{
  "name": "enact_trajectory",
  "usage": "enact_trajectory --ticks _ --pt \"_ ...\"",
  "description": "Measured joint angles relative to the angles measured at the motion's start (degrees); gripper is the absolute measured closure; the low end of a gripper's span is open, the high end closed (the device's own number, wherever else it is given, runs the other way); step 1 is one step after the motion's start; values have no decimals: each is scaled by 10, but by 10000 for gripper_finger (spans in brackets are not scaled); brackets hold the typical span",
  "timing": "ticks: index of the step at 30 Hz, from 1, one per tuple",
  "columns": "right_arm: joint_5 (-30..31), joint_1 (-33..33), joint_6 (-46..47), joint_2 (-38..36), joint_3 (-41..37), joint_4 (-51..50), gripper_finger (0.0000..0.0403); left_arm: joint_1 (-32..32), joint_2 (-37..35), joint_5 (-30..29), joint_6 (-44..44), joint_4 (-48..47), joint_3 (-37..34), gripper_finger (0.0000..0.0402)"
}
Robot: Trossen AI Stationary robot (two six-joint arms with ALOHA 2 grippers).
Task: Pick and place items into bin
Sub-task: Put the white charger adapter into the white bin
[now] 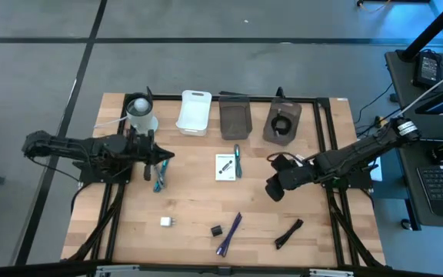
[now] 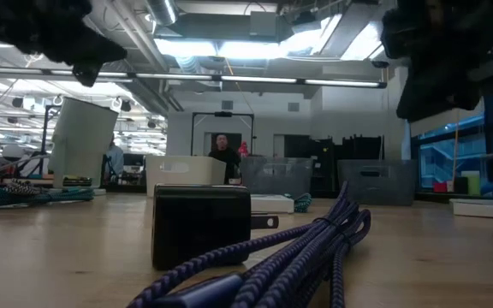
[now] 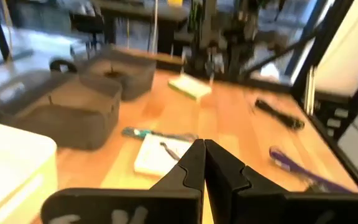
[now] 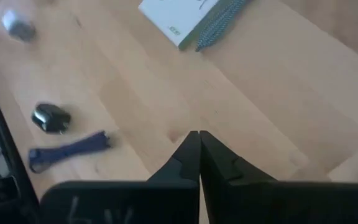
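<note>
Handling, from front edge to back of table (image 1: 129,231). Nearest the front: purple cable (image 1: 229,233), with black cube (image 1: 216,230) just beside it, white cube (image 1: 165,221) off to the left and black bundled cable to the right. Likely light, all four. Cable braided and limp, so best pinched mid-length and expected to droop. Cubes tiny and hard, prone to squirt out; worth squeezing across flat faces. Black cable bundled, flexible, not apt to roll; best gripped across the bundle.

Mid-table: white card (image 1: 224,166) lying flat with teal cable (image 1: 238,161) touching its right edge. Thin and hard to get under; better taken by an edge.

Either side of it: right gripper (image 1: 274,189) pointed down over bare wood, fingers pressed together on nothing; left gripper (image 1: 164,159) reached in level from the left, likewise closed and empty.

Farthest: white bin (image 1: 194,112) and two grey bins, one (image 1: 234,119) seemingly unfilled, the other (image 1: 283,121) holding a black coil.
</note>
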Motion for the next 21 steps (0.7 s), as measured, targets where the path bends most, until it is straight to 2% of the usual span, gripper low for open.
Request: enact_trajectory --ticks 6,10,16,21 --pt "3 38 -56 0 0 -8 401 -62 157 -59 -21 -54 101 400" --pt "53 90 -69 -7 -15 -3 401 -99 240 -82 -44 -100 167 400" --pt "59 151 -48 -81 -107 71 402 -138 324 -89 -116 -194 252 400" --pt "59 164 -37 -158 -197 165 402 -170 384 -90 -182 -295 321 400"
